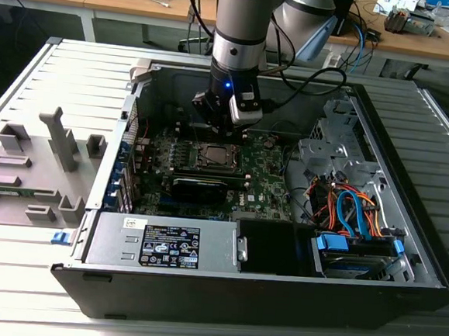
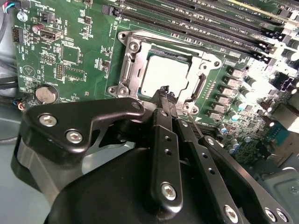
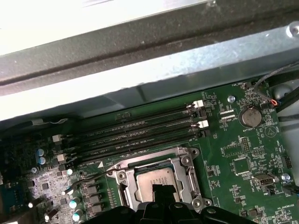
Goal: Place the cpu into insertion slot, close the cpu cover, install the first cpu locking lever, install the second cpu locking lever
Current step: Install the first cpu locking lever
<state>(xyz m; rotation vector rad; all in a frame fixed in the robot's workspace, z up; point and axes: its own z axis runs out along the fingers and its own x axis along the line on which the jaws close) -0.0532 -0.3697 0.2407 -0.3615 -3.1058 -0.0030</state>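
Claw (image 2: pixel 164 92) pinched together, empty, tips at edge of cpu cover (image 2: pixel 135 65) over seated cpu (image 2: pixel 161 74).

The claw (image 3: pixel 161 198) is seen as black fingers pressed together, tips poised over the cpu (image 3: pixel 156 183). The chip is seated in the slot (image 3: pixel 122 186), framed by the silver cover (image 3: pixel 187 179) lying flat around it. Beyond the claw, four long memory slots (image 3: pixel 140 133) are laid across the green board (image 3: pixel 233 158); a coin battery (image 3: pixel 250 117) is set off to one side, with the grey case wall (image 3: pixel 140 70) farther off.
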